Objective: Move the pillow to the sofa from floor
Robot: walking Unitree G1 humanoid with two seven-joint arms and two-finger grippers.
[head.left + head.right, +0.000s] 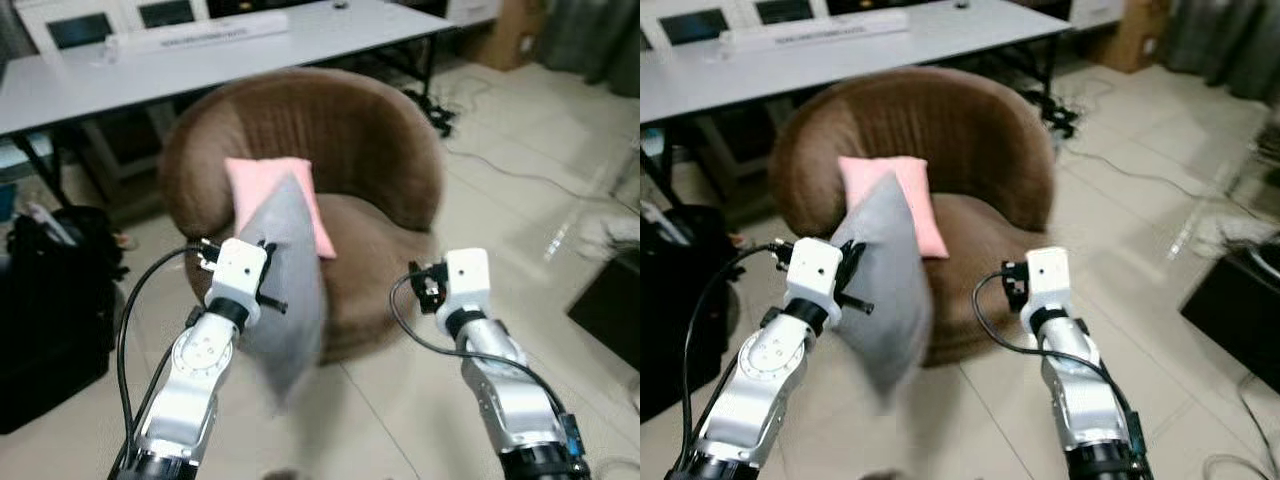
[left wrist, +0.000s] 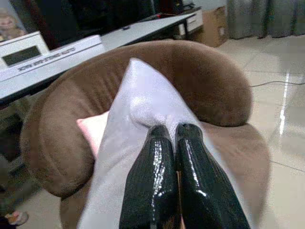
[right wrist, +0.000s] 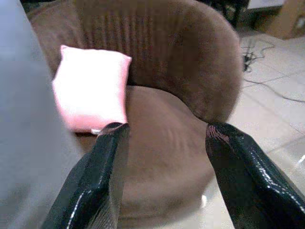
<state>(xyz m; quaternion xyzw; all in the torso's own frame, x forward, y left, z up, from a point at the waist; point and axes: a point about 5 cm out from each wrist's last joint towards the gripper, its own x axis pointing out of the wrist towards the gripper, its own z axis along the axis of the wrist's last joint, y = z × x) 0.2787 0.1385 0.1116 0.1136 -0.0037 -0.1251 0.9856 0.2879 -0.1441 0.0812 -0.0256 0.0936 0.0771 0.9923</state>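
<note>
Left end effector [image 2: 176, 131] pinches grey pillow [image 1: 290, 290] before sofa [image 1: 350, 130]

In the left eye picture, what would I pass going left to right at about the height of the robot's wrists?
Black bag → left claw → grey pillow → brown sofa → right claw → tiled floor.

The grey pillow [image 1: 285, 290] is soft and plain, hanging on edge in front of the brown sofa [image 1: 340, 140], one corner pointing up and the bottom sagging clear of the floor. It sits just off the sofa's front left, partly covering the pink cushion on the seat.
</note>
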